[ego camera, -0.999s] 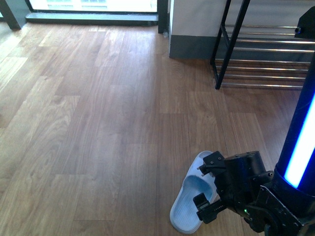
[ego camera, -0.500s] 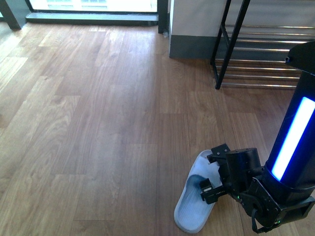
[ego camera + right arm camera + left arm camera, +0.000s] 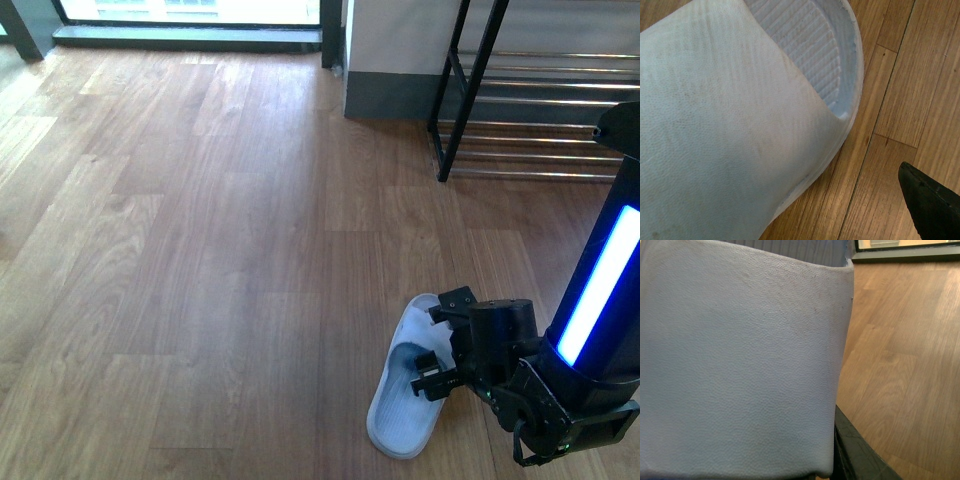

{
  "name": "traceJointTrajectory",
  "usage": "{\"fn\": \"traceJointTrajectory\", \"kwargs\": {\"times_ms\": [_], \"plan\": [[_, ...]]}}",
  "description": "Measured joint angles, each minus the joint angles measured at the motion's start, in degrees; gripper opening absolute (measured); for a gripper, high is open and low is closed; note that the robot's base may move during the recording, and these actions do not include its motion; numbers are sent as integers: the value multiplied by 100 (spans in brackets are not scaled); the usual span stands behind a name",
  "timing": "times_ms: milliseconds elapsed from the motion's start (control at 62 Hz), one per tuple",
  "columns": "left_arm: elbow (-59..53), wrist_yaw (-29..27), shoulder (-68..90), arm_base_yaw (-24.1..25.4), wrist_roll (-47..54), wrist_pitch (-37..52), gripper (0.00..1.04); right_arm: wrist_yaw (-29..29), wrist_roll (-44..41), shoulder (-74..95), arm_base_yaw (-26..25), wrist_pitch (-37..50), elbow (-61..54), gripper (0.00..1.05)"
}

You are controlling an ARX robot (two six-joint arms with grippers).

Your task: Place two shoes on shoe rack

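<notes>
Daylight comes from the window [image 3: 190, 10] far ahead of the right gripper [image 3: 437, 345]; the blue light strip [image 3: 600, 285] on its arm glares. Wrist close-ups look soft.

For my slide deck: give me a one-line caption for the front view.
Right gripper at a pale blue slide on the wooden floor, shoe rack beyond.

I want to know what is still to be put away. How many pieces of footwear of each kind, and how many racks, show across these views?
Pale blue slides: 2, the slide on the floor and the slide filling the left wrist view. The latter seems to be a second one, as no left arm shows near the first.
Shoe rack: 1
Total: 3
</notes>
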Motion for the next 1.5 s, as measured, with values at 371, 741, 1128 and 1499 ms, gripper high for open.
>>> {"fn": "traceJointTrajectory", "kwargs": {"times_ms": [371,741,1128,1499], "plan": [[0,0,0,0,0,0,2,131,-17,146,-7,140,232,30],[0,0,0,0,0,0,2,31,-457,-354,-175,627,-450,1],[0,0,0,0,0,0,2,-813,-1779,-4264,-352,1005,-3244,1],[0,0,0,0,0,0,2,-1582,-1753,-9711,-693,-1408,-4874,1]]}}
